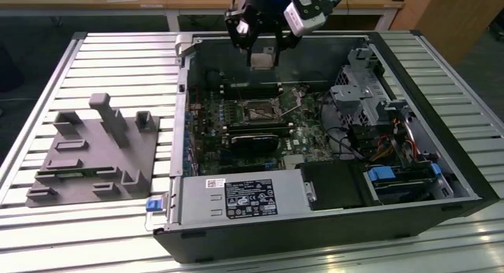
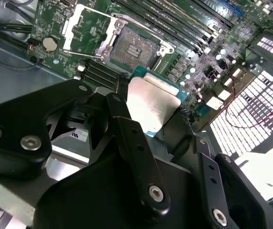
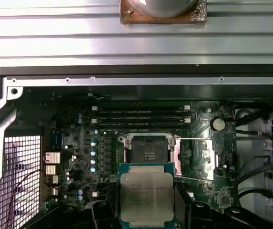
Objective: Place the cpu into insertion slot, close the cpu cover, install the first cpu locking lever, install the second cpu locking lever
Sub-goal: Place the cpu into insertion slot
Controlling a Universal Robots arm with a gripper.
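My gripper (image 1: 261,49) hangs over the far part of the open computer case, shut on the cpu (image 1: 261,62). In the second wrist view the cpu (image 2: 153,102) shows its dull silver top between two black fingers (image 2: 126,129). The first wrist view has the cpu (image 3: 147,198) held above the motherboard, just short of the insertion slot (image 3: 149,150). The insertion slot (image 2: 135,49) lies uncovered with a dark centre; in the exterior view it (image 1: 258,111) is mid-board. The cpu cover (image 2: 86,26) is swung open beside the slot, as is the cpu cover (image 3: 196,160) in the first wrist view.
A silver-grey labelled power-supply box (image 1: 244,199) fills the case's near side. A black module (image 1: 256,140) sits just below the slot. Drive bays and cables (image 1: 378,125) crowd the exterior view's right. A grey fixture (image 1: 87,155) stands on the slatted table. Long memory slots (image 3: 141,117) run beside the socket.
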